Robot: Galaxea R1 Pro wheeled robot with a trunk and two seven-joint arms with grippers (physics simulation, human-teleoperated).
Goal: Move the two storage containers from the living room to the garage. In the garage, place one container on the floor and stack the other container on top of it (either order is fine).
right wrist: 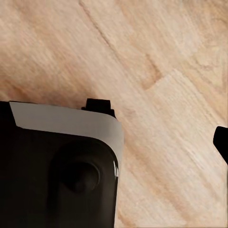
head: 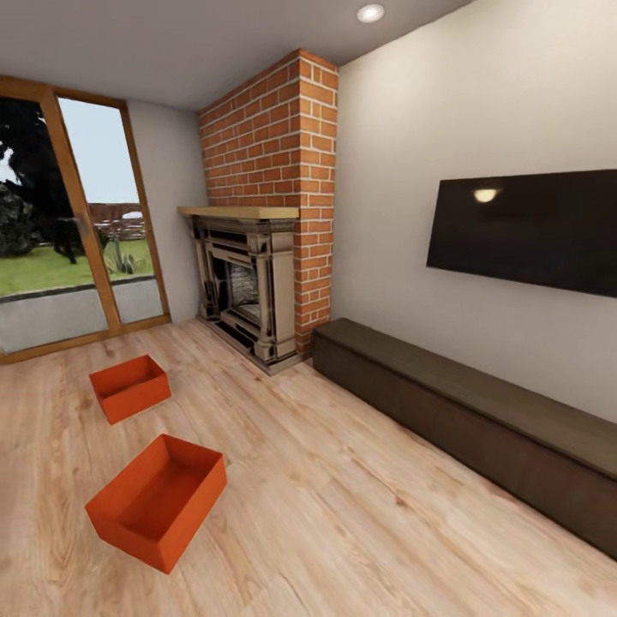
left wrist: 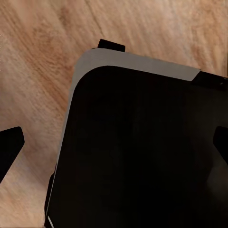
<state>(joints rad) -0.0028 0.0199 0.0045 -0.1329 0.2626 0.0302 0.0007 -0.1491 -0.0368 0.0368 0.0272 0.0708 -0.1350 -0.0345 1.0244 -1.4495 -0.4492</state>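
Both pincers low over the plank floor, bins ahead to my left.

Left pincer (left wrist: 114, 137) fingers stand apart, holding nothing; right pincer (right wrist: 142, 137): I cannot tell. Near storage container (head: 158, 500) lies forward-left on the living-room floor, long axis running diagonally away; far storage container (head: 130, 387) beyond it, apart, toward the glass doors (head: 77, 231). I judge the left arm nearer.

You are in the living room of a home. You see a brick chimney (head: 270, 146) with a dark fireplace (head: 244, 291) under a wood mantel, a flat television (head: 527, 230) on the beige wall, a long low dark cabinet (head: 480, 420), wood-framed glass doors (head: 73, 231) to a garden, and a light plank floor (head: 360, 514).
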